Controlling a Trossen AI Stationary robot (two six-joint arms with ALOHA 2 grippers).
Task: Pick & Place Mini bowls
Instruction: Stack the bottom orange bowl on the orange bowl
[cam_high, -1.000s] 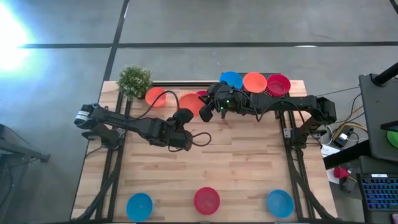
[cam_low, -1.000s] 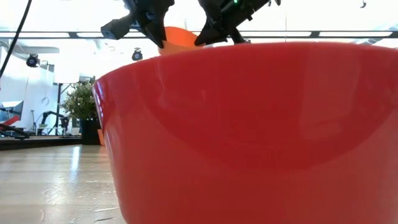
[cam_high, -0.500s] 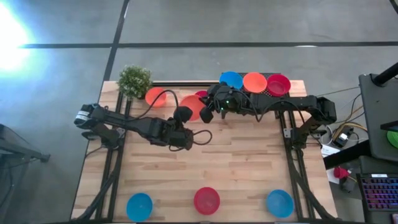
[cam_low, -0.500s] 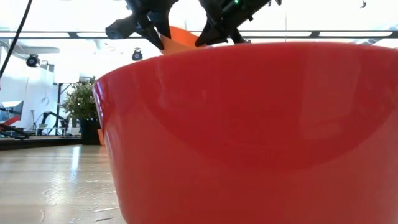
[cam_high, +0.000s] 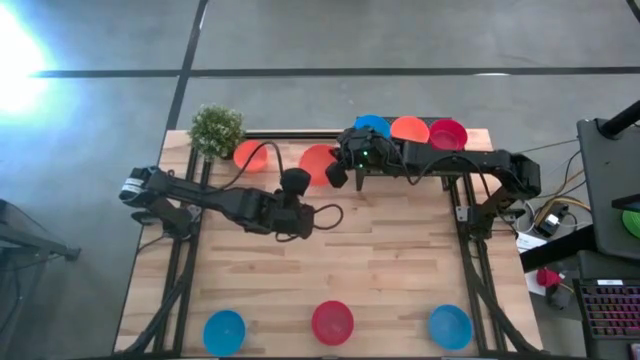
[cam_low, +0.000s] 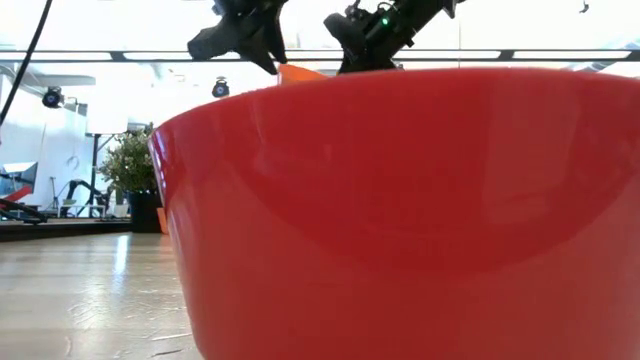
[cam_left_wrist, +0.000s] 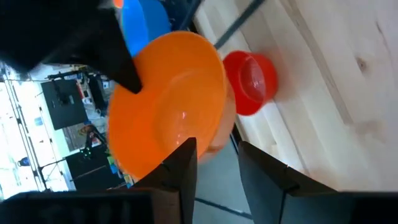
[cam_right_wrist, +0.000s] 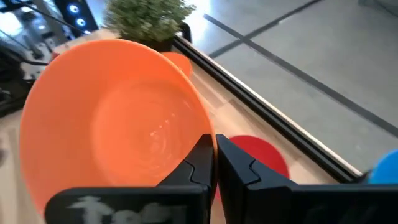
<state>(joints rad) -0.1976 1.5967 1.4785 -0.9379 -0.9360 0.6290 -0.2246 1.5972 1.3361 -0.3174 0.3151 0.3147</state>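
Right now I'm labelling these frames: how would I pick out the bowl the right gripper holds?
Find the potted plant at the table's far left corner, then follow the far edge right past one orange bowl resting there. The next orange bowl is yours: it alone is lifted and tilted, its rim pinched by the right gripper.

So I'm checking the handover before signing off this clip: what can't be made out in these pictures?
- Low view: the near red bowl fills the picture and hides the table behind it; only a sliver of the held orange bowl shows above its rim.
- High view: the right gripper covers its hold on the orange bowl.
- Right wrist view: the orange bowl hides the left gripper; a blue bowl is cut off at the edge.
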